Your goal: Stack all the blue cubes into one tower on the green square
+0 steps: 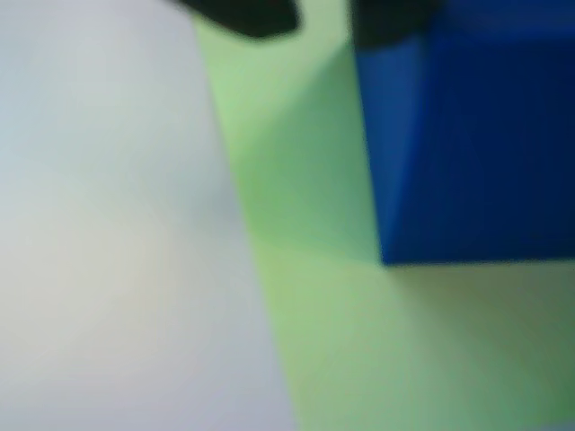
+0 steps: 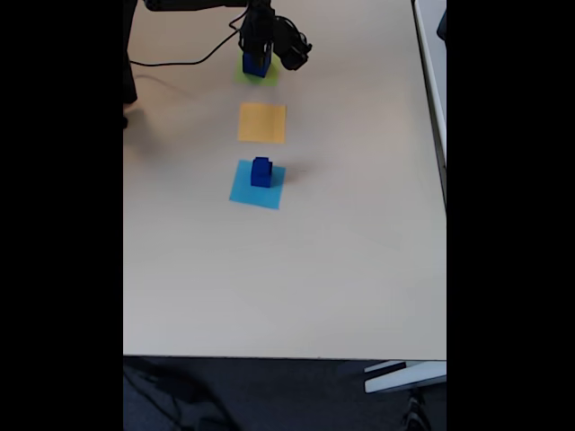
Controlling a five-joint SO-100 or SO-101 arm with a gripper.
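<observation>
Fixed view: the black gripper (image 2: 256,56) stands over a blue cube (image 2: 255,65) resting on the green square (image 2: 267,75); whether its jaws are parted or clamped cannot be told. A small tower (image 2: 261,171) of blue cubes sits on the light-blue square (image 2: 245,191), nearer than the orange square (image 2: 262,122). Wrist view: the cube (image 1: 476,144) lies on the green paper (image 1: 305,197).

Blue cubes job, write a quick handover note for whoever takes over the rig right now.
End effector: down over the large blue cube; not gripping it, though whether its jaws are parted or clamped is unclear.
Large blue cube: on the green square, at the table's far end in the fixed view.
Smaller blue cubes: on the light-blue square, seemingly stacked.
Orange square: bare.
Left: move the smaller cubes onto the large one.
</observation>
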